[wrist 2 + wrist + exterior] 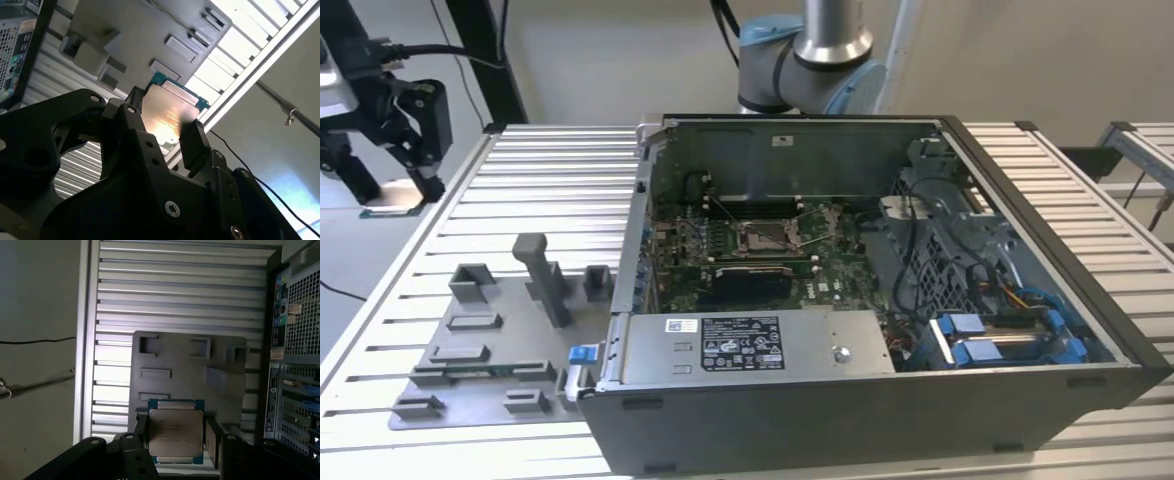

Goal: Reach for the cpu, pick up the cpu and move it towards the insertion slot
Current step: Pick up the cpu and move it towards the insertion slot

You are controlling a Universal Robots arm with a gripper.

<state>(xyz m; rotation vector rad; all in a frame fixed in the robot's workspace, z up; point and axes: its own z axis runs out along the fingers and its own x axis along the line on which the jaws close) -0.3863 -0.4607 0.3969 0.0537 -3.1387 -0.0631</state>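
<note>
Matte black gripper [165,117] with silver screws [172,208]; silver tubular arm [835,28], grey joint [814,88], pale blue cap [767,30].

You see a ribbed metal desk [540,170] before a plain pale wall [614,60]; grey floor [354,250] lies at the exterior view's left, another slatted frame [1141,140] at its right.

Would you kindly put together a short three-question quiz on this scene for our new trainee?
1. Fill in: the grey fixture plate lies on the exterior view's ___ of the computer case.
2. True or false: the gripper holds the cpu between its fingers.
3. The insertion slot is: A inside the computer case; B on the fixture plate; C under the gripper.
Key: 1 left; 2 true; 3 A.
</note>
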